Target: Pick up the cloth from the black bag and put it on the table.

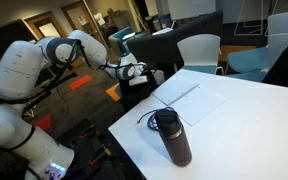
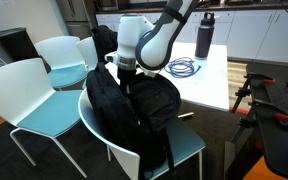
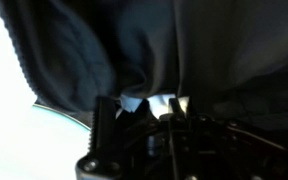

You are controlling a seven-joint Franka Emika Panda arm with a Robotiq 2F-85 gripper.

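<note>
Basically cloth (image 3: pixel 74 50) touching hand (image 2: pixel 122 68), atop blk bag (image 2: pixel 134 112).

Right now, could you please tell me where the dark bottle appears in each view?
In an exterior view: the bottle stands low centre on the white table.
In an exterior view: bottle upper right, on that table.
Wrist view: not in it.
Shared landmark: the cable coiled beside it.

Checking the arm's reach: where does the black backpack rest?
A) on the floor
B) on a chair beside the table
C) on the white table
B: in an exterior view the black backpack sits on a teal-seated chair next to the white table, with the gripper at its top.
</note>
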